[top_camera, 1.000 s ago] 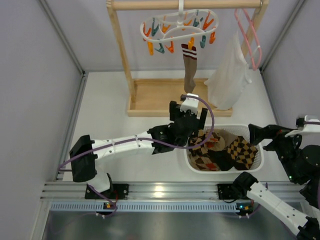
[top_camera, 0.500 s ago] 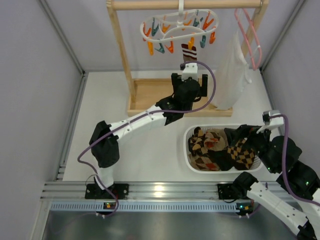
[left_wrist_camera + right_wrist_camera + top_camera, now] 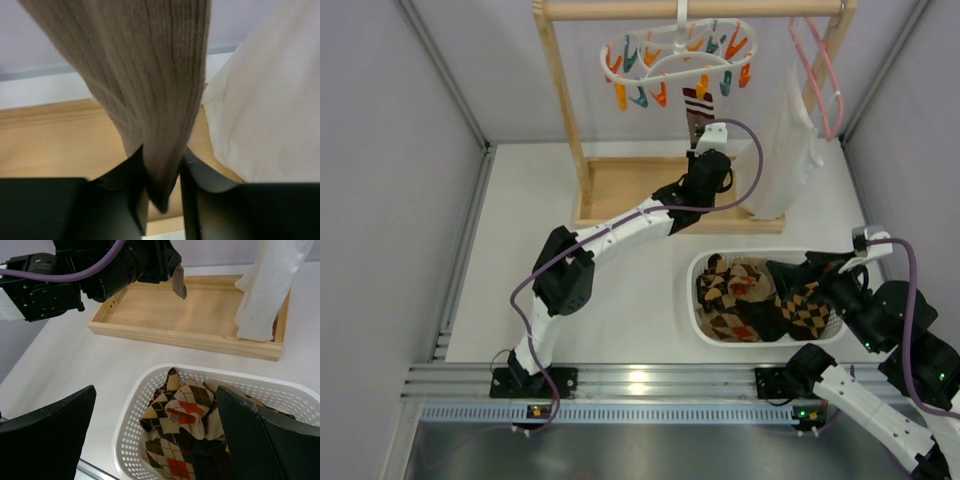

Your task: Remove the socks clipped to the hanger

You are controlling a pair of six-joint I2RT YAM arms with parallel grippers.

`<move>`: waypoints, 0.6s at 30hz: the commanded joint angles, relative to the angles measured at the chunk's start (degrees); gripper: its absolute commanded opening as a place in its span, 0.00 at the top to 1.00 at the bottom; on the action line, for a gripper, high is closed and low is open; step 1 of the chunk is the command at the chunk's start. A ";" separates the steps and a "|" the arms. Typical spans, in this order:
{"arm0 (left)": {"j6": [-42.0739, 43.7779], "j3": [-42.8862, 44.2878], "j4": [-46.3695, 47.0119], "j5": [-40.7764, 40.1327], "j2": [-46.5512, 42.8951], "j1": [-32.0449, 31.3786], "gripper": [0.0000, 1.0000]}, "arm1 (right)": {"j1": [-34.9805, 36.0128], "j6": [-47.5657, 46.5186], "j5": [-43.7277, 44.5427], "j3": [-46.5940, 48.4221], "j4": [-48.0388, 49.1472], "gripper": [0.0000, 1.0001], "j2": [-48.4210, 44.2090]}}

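The white oval hanger (image 3: 678, 52) with orange and teal clips hangs from the rack's top bar. One ribbed brown sock (image 3: 696, 108) with a striped cuff hangs clipped under it. My left gripper (image 3: 707, 168) is shut on that brown sock (image 3: 145, 75) near its lower end, the left gripper (image 3: 162, 186) pinching the fabric while the toe tip pokes out below. Several argyle socks (image 3: 185, 410) lie in the white basket (image 3: 129, 407). Above the basket my right gripper (image 3: 155, 405) stands open and holds nothing.
A wooden rack with a tray base (image 3: 620, 195) stands at the back. A white garment (image 3: 782, 150) hangs from a pink wire hanger (image 3: 820, 70) just right of the sock, close to my left gripper. The basket (image 3: 698, 262) sits front right.
My left arm has reached from beside the basket out to the hanging brown sock and closed its jaws on it. My right arm has swung in over the basket.
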 commanded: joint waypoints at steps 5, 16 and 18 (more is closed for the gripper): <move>3.74 3.73 1.94 0.85 -1.10 0.60 1.00 | 0.00 -0.39 -1.09 -2.31 4.72 0.01 -0.16; 1.19 -17.17 8.08 8.15 -12.52 0.60 1.00 | 0.00 0.75 0.33 3.83 8.50 0.01 8.53; 0.84 -19.12 8.61 8.76 -13.49 0.60 1.00 | 0.00 0.49 0.14 6.02 8.68 0.00 11.95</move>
